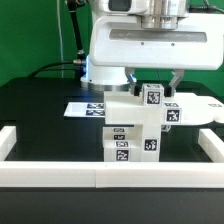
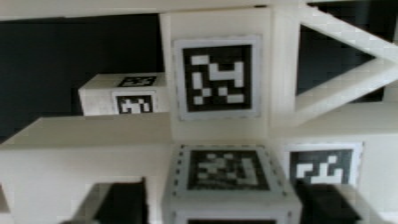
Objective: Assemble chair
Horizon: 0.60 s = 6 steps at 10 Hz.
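1. The tool (image 1: 155, 88) hangs just above the chair (image 1: 131, 128), its jaws spread and clamped on the chair's tagged top post
2. In the wrist view, a tagged post (image 2: 226, 170) of the chair stands between the fingers (image 2: 111, 205)
3. The chair lies tipped over on the black counter (image 1: 40, 115), directly beneath the tool
4. The marker board (image 1: 85, 107) lies just behind the chair, toward the exterior view's left
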### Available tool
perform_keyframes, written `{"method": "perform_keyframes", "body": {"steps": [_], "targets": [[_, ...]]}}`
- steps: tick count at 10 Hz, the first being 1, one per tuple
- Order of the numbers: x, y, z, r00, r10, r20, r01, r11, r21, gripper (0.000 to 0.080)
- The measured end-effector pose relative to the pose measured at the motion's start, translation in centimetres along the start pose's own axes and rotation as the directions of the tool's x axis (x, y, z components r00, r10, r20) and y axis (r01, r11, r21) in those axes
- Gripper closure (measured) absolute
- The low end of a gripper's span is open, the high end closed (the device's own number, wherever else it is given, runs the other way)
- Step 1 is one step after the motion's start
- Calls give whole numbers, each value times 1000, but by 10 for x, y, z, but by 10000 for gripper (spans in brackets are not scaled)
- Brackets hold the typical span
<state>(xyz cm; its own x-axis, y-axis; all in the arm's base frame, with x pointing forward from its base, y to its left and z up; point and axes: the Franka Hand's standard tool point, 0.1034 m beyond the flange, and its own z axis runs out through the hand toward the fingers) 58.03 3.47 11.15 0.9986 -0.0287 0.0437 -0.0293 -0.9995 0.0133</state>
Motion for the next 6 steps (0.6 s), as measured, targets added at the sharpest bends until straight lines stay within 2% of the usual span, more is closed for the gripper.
{"method": "perform_keyframes", "body": {"steps": [1, 2, 4, 6], "targets": [[1, -1, -3, 1000, -1, -4, 1, 1000, 2, 314], [1, -1, -6, 1000, -1, -8, 1, 1000, 5, 179], [-2, -1, -8, 1000, 1, -7, -1, 1000, 8, 152], [-13, -5, -15, 1000, -1, -5, 1, 1000, 19, 151]]}}
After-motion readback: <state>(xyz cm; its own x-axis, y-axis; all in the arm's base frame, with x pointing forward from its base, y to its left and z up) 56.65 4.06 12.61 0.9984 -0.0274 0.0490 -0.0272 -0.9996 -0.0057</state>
